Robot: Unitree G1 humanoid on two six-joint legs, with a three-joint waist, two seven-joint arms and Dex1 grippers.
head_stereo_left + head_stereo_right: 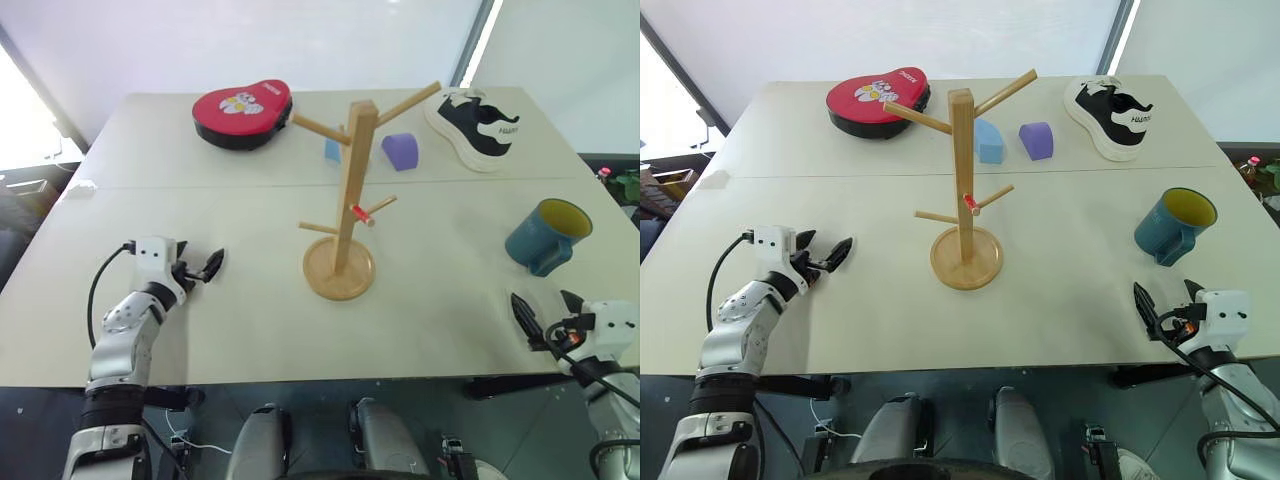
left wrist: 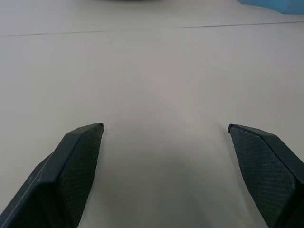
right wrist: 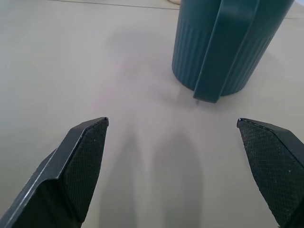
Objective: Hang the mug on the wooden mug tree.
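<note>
Now bring your right hand [image 1: 547, 312] forward to the mug [image 1: 546, 236], which stands upright at the counter's [image 1: 200, 330] right side, its handle turned toward you; close on the handle squarely so it won't swing. That hand is spread wide, holding nothing, short of the mug. Your left hand [image 1: 203, 267] also gapes empty. The mug tree [image 1: 346, 200] waits mid-counter.

Pale beige table [image 1: 250, 330], white wall behind, bright daylight at left
</note>
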